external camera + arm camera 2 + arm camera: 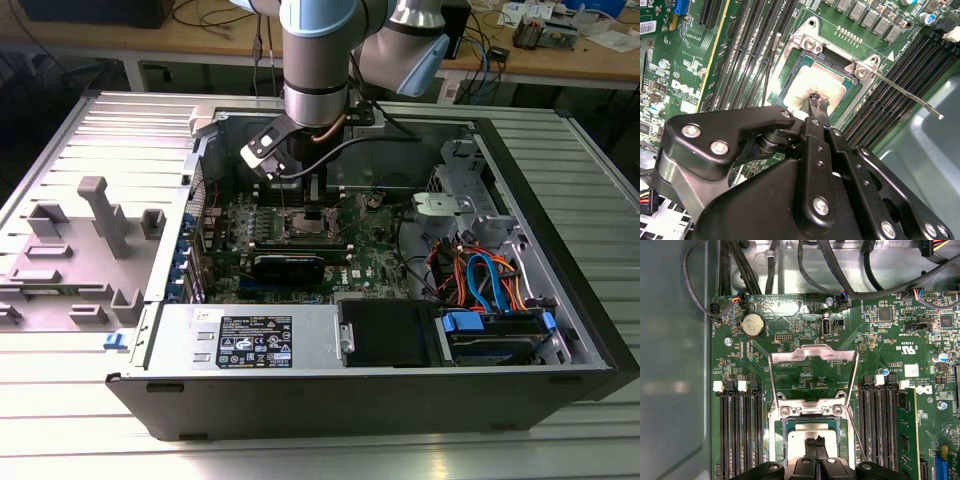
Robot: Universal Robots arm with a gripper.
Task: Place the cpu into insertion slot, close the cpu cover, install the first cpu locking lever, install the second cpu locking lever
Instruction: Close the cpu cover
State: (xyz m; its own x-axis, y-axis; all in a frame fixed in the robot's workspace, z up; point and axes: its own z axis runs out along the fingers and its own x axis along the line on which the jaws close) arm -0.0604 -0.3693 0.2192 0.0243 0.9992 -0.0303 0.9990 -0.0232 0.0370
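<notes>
1. The exterior view takes in the whole open black computer case [300,395] lying on the ribbed grey metal surface [60,430], with the green motherboard [375,250] inside it.
2. In the first wrist view, the thin silvery cpu cover frame with its large window [812,355] stands swung open beyond the square, silver-rimmed insertion slot [810,424]. The second wrist view shows a thin metal lever rod [905,94] jutting sideways past the slot.
3. The small flat silver-grey cpu [800,445] [820,80] lies in the slot in both wrist views.
4. The pale blue and silver arm [315,60] reaches straight down into the case. The black gripper [312,205] [818,101] [815,444] has its fingertips drawn together, holding nothing, right over the cpu's top. I cannot tell whether they touch it.
5. Long black memory slots [740,430] flank the slot closely on both sides.
</notes>
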